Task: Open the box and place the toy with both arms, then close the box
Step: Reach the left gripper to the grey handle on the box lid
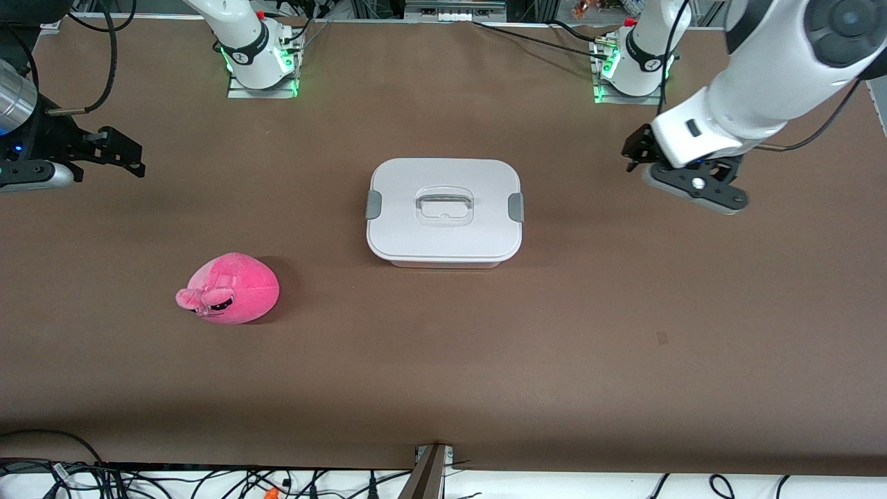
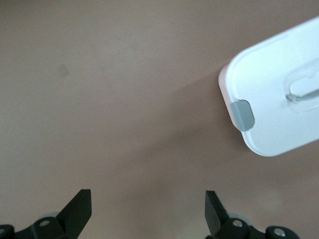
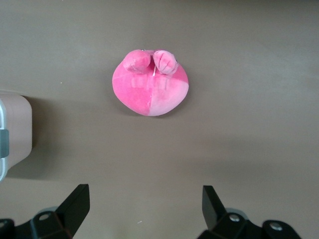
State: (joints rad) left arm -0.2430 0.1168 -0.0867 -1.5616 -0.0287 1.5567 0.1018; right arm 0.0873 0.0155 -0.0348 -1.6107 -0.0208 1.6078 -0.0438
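The box [image 1: 443, 239] stands mid-table with its flat white lid [image 1: 402, 201] on and a grey clip [image 1: 515, 207] at each end. In the left wrist view the box [image 2: 269, 84] shows one clip [image 2: 242, 114]. The pink toy [image 1: 229, 289] lies on the table nearer the front camera than the box, toward the right arm's end. My left gripper [image 1: 636, 154] hangs open and empty over bare table beside the box's end [image 2: 148, 209]. My right gripper [image 1: 132, 158] hangs open and empty over bare table [image 3: 144, 206], with the toy [image 3: 152, 89] and a corner of the box [image 3: 15, 129] in its view.
Brown table surface [image 1: 624, 333] spreads all round the box and toy. The two arm bases [image 1: 260, 62] [image 1: 630, 69] stand at the table's edge farthest from the front camera. Cables lie past the table's edge nearest the front camera [image 1: 208, 482].
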